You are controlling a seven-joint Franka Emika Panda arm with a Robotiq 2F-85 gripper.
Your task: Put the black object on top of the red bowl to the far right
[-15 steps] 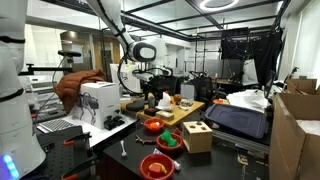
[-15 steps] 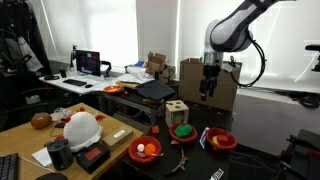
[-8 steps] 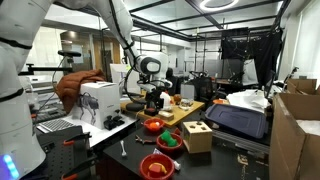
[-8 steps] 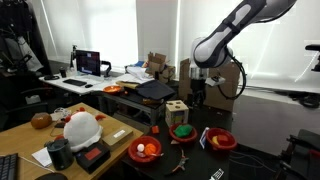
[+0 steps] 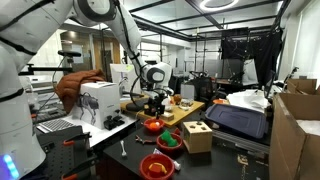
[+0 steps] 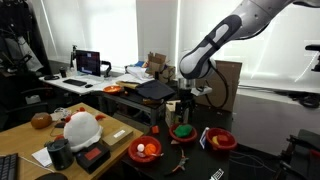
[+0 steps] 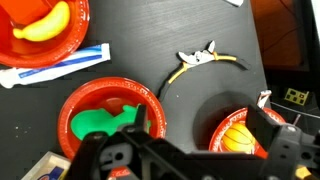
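Note:
Three red bowls stand in a row on the black table. The one with a yellow banana (image 7: 25,52) is at the wrist view's top left; it also shows in both exterior views (image 6: 230,141) (image 5: 146,166). The bowl with green pieces (image 7: 110,120) (image 6: 183,131) is in the middle. The bowl with an orange piece (image 7: 240,135) (image 6: 145,150) is at the other end. My gripper (image 7: 199,118) (image 6: 185,106) (image 5: 152,102) hangs open and empty above the gap between the green and orange bowls. I cannot tell which of the black things in view is the black object.
A wooden shape-sorter box (image 6: 176,110) (image 5: 197,135) stands beside the green bowl, with a flat black case (image 6: 160,90) (image 5: 240,118) behind it. A pair of pliers with yellow and black handles and a white-blue tube (image 7: 55,68) lie on the table. Cardboard boxes (image 5: 295,125) stand nearby.
The arm has swung in and come down, from higher up to some way above the row of bowls. The gripper stays open and empty.

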